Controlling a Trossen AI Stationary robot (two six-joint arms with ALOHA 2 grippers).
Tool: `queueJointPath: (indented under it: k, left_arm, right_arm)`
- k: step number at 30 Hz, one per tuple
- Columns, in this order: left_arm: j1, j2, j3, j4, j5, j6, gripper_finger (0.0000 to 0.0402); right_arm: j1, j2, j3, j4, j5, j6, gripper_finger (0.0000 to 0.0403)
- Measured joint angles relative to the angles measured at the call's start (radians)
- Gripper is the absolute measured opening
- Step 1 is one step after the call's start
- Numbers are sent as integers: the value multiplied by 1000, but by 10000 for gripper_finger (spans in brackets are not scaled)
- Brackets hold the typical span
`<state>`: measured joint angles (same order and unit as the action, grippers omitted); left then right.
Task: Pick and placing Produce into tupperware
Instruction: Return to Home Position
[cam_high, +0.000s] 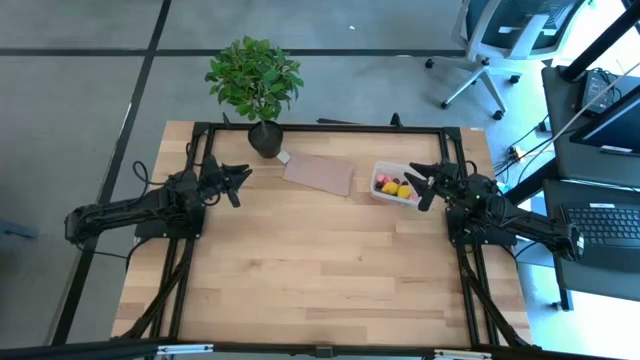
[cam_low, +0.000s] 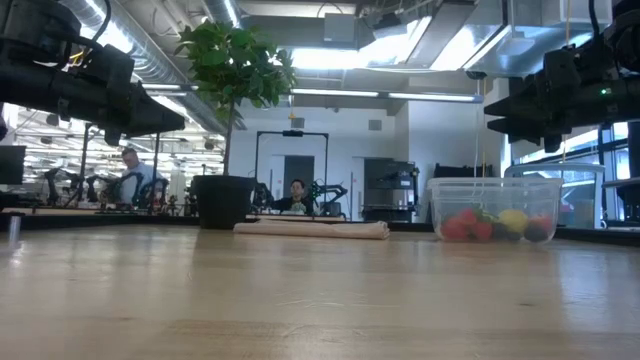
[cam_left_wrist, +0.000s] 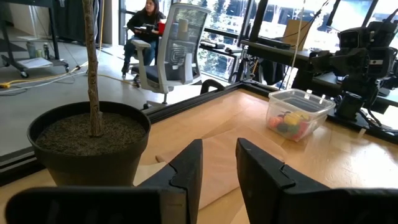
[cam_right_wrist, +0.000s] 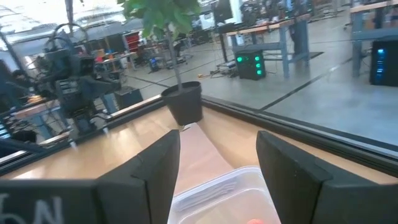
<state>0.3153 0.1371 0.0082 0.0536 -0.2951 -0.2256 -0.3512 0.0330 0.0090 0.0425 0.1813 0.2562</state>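
Surface (cam_high: 320, 270): wood, arms raised off it at either side, parked by my guess, since all the fruit I see is boxed. Plant (cam_high: 255, 80) at 12 o'clock. Brown sheet (cam_high: 320, 174) lies just beside its pot. My left end effector (cam_high: 242, 185) is at 10 o'clock, fingers apart, empty. My right end effector (cam_high: 418, 187) is partly open, empty, just beside the tub. Tub (cam_low: 494, 195) stands at 2 o'clock, clear, lidless, upright. Produce (cam_low: 490, 224) is piled inside: red, yellow and dark pieces.

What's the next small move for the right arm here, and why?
Probably draw the right gripper back from the tupperware toward its rest pose. It hangs open and empty at the tub's edge, the produce I can see sits inside, and none shows outside it. The left gripper waits open near the plant pot.
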Motion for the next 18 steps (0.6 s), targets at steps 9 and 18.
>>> queueJointPath:
  k: [9, 18]
  left_arm:
    - [0, 0, 0, 0, 0, 0, 103]
    - [0, 0, 0, 0, 0, 0, 117]
  right_arm:
    - [26, 0, 0, 0, -2, -1, 214]
    - [26, 0, 0, 0, -1, -2, 213]
